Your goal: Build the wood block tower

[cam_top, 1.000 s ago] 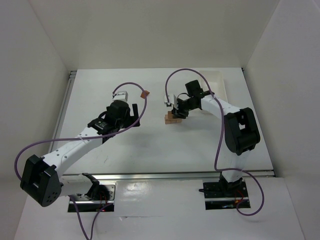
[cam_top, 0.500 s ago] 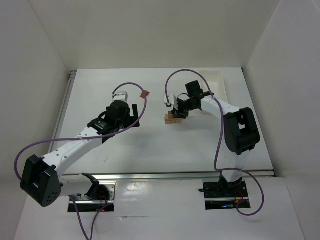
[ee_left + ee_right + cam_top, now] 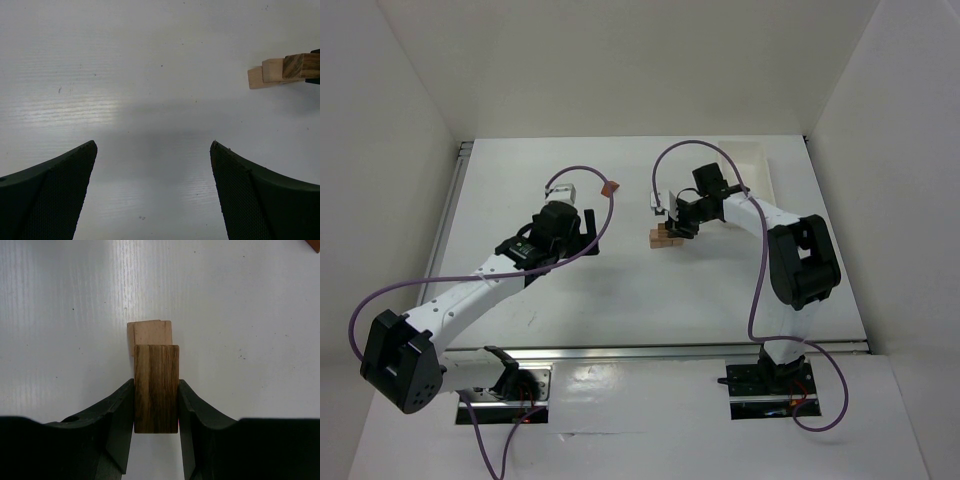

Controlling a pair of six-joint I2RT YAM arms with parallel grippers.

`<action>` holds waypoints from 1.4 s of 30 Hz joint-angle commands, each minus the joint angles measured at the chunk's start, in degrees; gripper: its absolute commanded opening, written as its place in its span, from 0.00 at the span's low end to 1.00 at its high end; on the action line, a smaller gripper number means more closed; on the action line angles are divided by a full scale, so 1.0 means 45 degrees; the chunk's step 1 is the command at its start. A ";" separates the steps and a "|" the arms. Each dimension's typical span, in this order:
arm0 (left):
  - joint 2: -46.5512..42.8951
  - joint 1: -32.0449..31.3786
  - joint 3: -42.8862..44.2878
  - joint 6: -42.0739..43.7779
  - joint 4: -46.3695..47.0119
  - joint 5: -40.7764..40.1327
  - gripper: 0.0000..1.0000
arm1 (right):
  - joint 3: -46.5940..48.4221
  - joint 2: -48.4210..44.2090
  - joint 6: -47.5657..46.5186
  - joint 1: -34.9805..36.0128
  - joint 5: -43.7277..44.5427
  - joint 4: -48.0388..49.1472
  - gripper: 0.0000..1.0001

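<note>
right gripper (image 3: 156,386): pinching one dark block (image 3: 156,365), just over the tower (image 3: 149,331)
left gripper (image 3: 153,145): wide open, empty
stray block (image 3: 610,186): one

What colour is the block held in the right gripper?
The block is dark, streaky brown wood grain; clearest in the right wrist view.

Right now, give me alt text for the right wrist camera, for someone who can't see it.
The right gripper clamps a dark brown wood block by its long sides, over the tan blocks of the wood block tower on the white table. A reddish block corner pokes in at the top right.
</note>
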 commanded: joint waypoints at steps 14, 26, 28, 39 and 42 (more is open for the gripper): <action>0.0178 0.0020 0.0750 -0.0144 0.0065 -0.0043 0.99 | -0.0034 0.0063 -0.0134 -0.0088 -0.0321 0.0579 0.33; 0.0432 0.0020 0.0868 0.0090 0.0182 0.0074 0.99 | 0.0083 0.0063 -0.0134 -0.0088 -0.0321 0.0343 0.56; 0.0548 0.0020 0.0868 0.0090 0.0182 0.0074 0.99 | 0.0083 -0.0054 -0.0134 -0.0088 -0.0204 0.0343 0.58; 0.1602 0.0020 0.2075 0.1474 0.0573 0.0812 0.99 | 0.0083 -0.1088 0.0022 -0.0088 0.0050 0.1338 0.61; 0.2847 0.0546 0.2702 0.3211 0.1332 0.2856 0.99 | 0.0083 -0.1673 0.0587 -0.0400 -0.0240 0.2233 0.61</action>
